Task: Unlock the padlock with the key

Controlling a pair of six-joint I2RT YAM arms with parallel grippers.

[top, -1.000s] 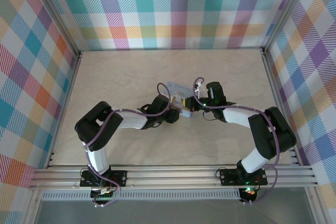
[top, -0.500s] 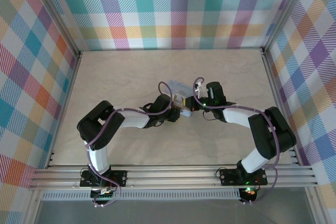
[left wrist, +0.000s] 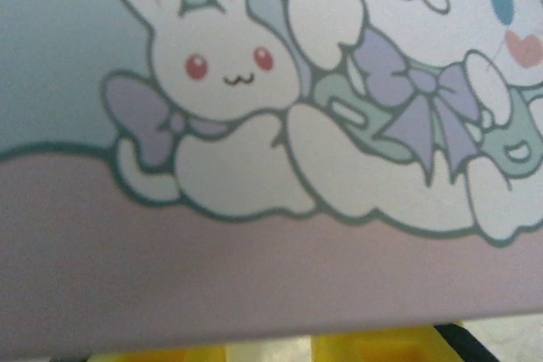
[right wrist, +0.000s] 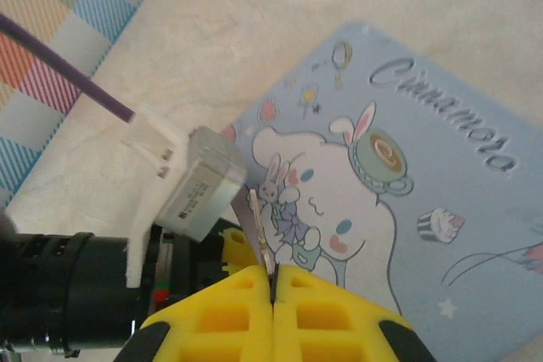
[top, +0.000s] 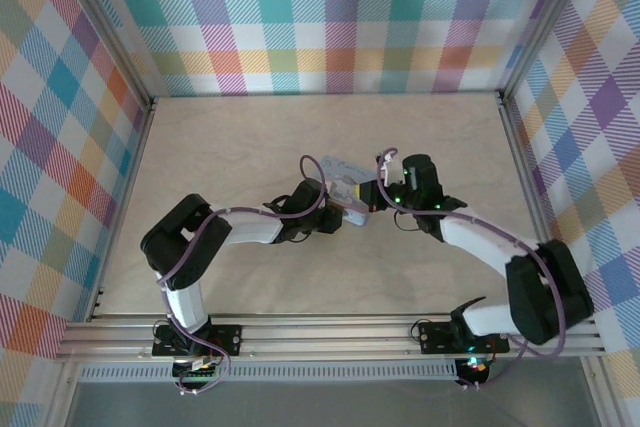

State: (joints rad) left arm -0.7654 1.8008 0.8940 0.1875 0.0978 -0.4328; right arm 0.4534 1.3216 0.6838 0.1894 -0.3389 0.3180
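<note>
The pale blue cartoon-printed tin box (top: 336,173) lies mid-table, and no padlock shows on its visible faces. My left gripper (top: 338,210) is closed on the tin's near-left edge. In the left wrist view the tin (left wrist: 254,125) covers nearly everything, with just the yellow fingers (left wrist: 382,346) showing under its rim. My right gripper (right wrist: 273,275) is shut on the key (right wrist: 261,225), whose thin metal blade sticks out over the tin's (right wrist: 399,167) corner. In the top view it (top: 368,197) hangs at the tin's right side, close to the left gripper.
The left wrist's grey camera block (right wrist: 202,186) and purple cable (right wrist: 59,65) crowd the right gripper's left side. Plaid walls (top: 320,17) enclose the table, and an aluminium rail (top: 330,332) runs along the near edge.
The right arm's elbow swung out to the right and its gripper shifted slightly right and up beside the tin. The left arm stays at the tin's edge.
</note>
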